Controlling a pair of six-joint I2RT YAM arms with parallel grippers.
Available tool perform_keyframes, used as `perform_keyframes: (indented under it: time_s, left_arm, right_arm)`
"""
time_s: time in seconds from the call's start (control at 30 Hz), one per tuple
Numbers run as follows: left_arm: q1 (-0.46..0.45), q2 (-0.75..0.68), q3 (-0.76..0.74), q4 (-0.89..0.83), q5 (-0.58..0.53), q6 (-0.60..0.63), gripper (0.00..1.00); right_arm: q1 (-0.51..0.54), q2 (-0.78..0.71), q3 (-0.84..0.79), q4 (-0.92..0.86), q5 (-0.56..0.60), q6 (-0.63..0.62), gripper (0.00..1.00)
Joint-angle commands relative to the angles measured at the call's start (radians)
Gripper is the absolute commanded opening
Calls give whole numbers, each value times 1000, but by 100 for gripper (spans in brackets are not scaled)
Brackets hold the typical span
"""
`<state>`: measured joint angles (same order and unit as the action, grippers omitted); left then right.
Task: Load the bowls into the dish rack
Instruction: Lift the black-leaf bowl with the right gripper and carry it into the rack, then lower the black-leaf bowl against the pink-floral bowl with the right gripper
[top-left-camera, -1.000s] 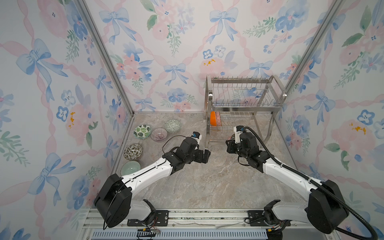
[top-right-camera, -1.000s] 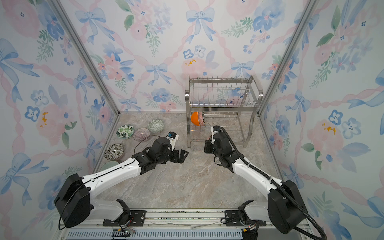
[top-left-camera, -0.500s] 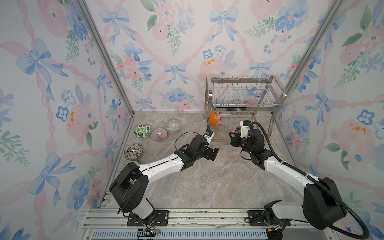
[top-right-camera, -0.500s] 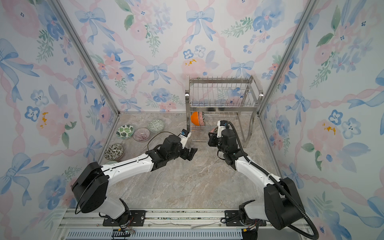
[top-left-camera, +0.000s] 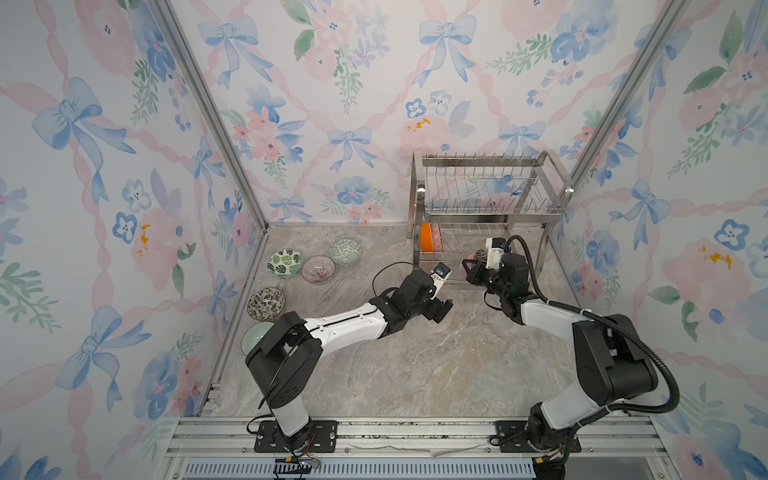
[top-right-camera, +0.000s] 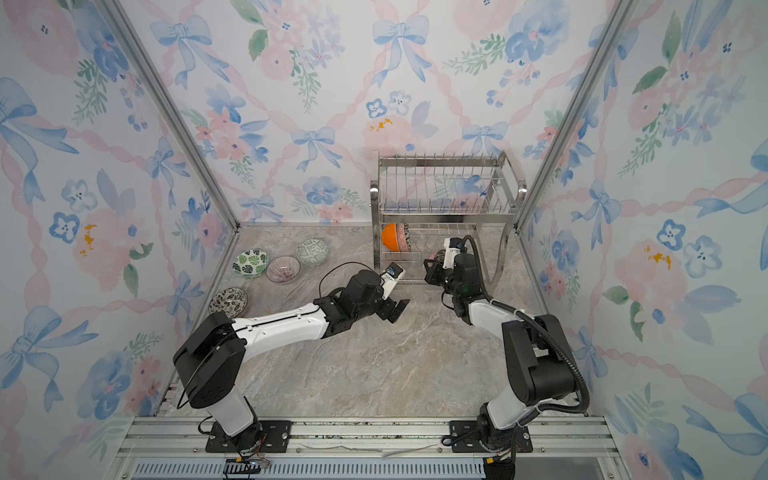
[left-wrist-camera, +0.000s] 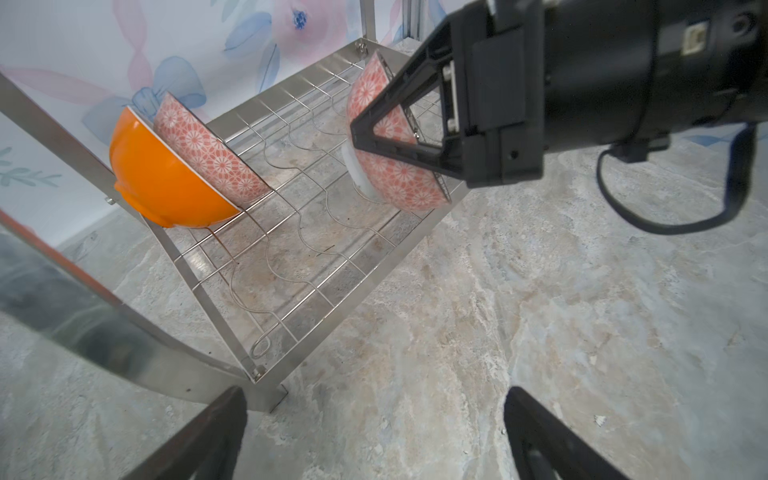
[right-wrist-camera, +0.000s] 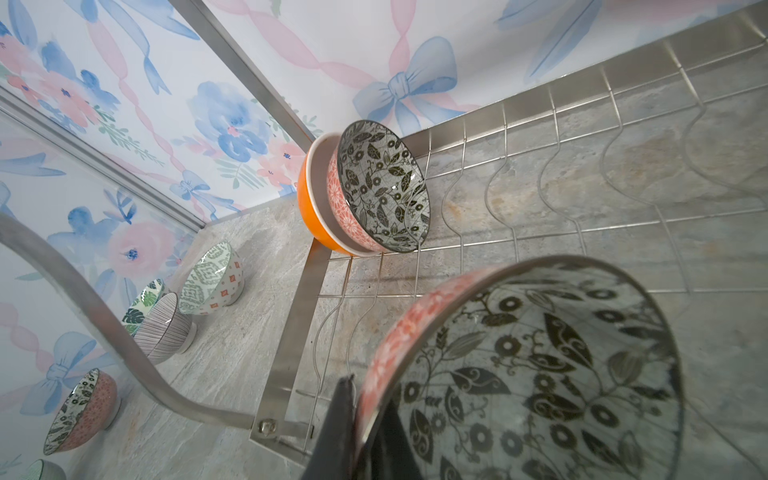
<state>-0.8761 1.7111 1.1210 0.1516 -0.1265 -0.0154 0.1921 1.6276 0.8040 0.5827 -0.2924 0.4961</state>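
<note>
On the lower tier of the dish rack (top-left-camera: 486, 199), left end in both top views: orange bowl (top-left-camera: 426, 243) stands on edge, tilted, with the nested bowl (left-wrist-camera: 208, 145) tucked inside it; nested bowl is coral-patterned outside, dark leaves inside per the right wrist view.

Further along the same tier, well apart from those 2: right gripper (top-left-camera: 471, 266) is pinched on the rim of the held bowl (left-wrist-camera: 399, 174); 1 finger on the coral outside, 1 on the dark-leaf inside. The bowl is on edge, foot turned toward the orange bowl, its lower side down at the tier's wires near the front rail; cannot tell if it actually rests on them.

Upper tier holds no bowls.

Left gripper (top-left-camera: 442, 309) is spread wide, holding nothing; it hangs over the table (top-left-camera: 415, 365) just in front of the rack's front-left leg, pointed at the lower tier.

5 bowls sit upright on the table's left side, well apart from the rack:
- green-leaf bowl (top-left-camera: 284, 262), purple-line bowl (top-left-camera: 318, 269) and green geometric bowl (top-left-camera: 345, 251) in a loose row near the back; the first 2 look to be touching
- dark-leaf bowl (top-left-camera: 266, 303) nearer, by the left wall
- pale green bowl (top-left-camera: 254, 337) nearest, partly hidden behind the left arm's shoulder
</note>
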Motion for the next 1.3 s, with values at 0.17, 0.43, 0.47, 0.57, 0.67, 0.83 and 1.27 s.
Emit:
perform_keyframes:
  time_s: [0.17,0.43,0.47,0.57,0.67,0.83,1.27]
  left_arm:
    - [-3,52,44,43,-50,85,98]
    - [-2,69,71,50,-31,124,98]
    - [-3,68,74,52,-32,127,98]
    - [-3,74,77,52,-28,147,98]
    - [-3,82,76,58,-45,172,98]
    - [-1,97,75,66,-61,212,98]
    - [35,85,81,75,-51,224,98]
  right_arm:
    - [-48,155,123,250,-164,70,0]
    - [-62,296,209,429,-262,164,0]
    - [-66,317,225,452,-272,187,0]
    - [-80,375,266,519,-284,250,0]
    - [-92,427,305,571,-289,294,0]
    - [-102,515,408,596,-334,347,0]
    - [-99,670,600,667,-380,495,0]
